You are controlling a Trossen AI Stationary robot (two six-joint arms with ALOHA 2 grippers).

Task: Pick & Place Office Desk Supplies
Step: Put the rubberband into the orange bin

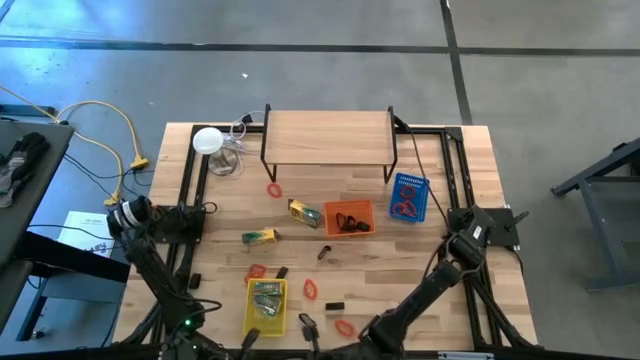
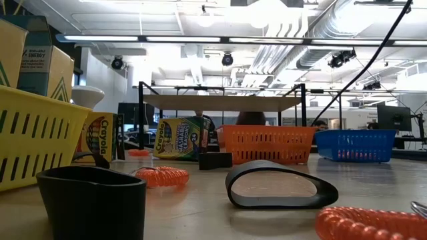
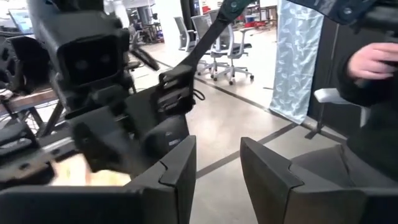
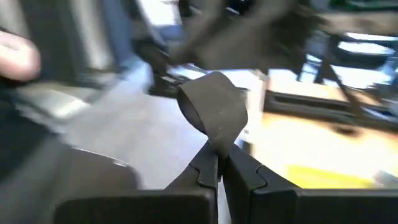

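Nearest me, right end effector [image 4: 217, 171] grips a black clip [image 4: 214, 112]; left end effector [image 3: 217, 180] stands released, empty. I judge carrying underway; next, drop it into a basket

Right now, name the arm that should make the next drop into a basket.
Right. The right fingers are shut on a black clip, ready to carry to a basket, perhaps the orange basket. The left fingers stand apart with nothing between them, so that arm would first have to pick something up.
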